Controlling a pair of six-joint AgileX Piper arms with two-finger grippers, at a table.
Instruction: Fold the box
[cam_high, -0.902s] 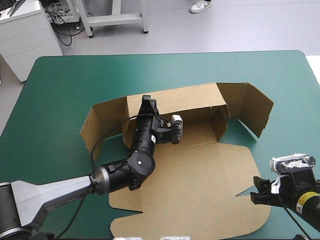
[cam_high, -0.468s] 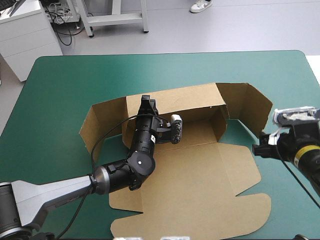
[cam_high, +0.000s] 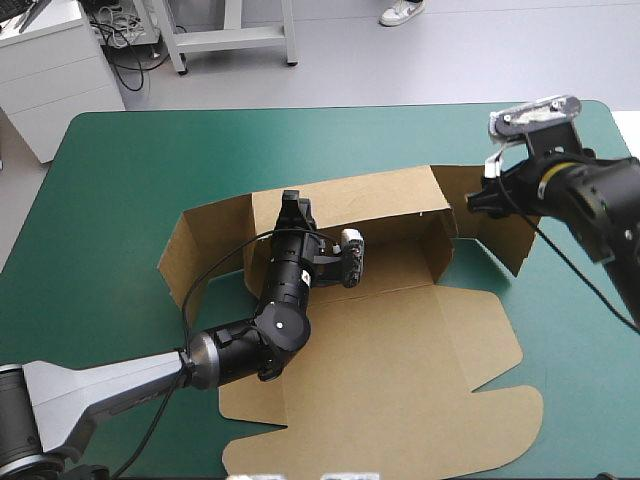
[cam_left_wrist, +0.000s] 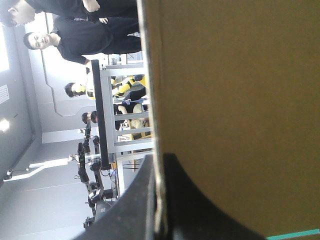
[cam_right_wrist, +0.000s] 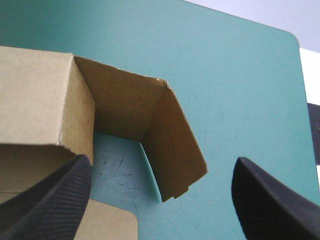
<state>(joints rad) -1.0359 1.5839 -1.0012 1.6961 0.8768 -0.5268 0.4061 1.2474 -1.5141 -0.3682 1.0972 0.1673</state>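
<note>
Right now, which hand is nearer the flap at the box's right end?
Right. The right hand is open just over that flap; the left hand is shut on the back wall, well away from it.

My left arm stretches forward from the near left, left gripper (cam_high: 294, 208) pinched tight on the box (cam_high: 400, 195) wall. My right gripper (cam_high: 478, 198) hovers far right, fingers (cam_right_wrist: 50, 205) spread wide.

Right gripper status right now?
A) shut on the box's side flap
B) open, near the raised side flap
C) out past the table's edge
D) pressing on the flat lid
B: the right wrist view shows the right gripper with fingers wide apart, the raised side flap ahead of the gap, nothing pinched.
</note>
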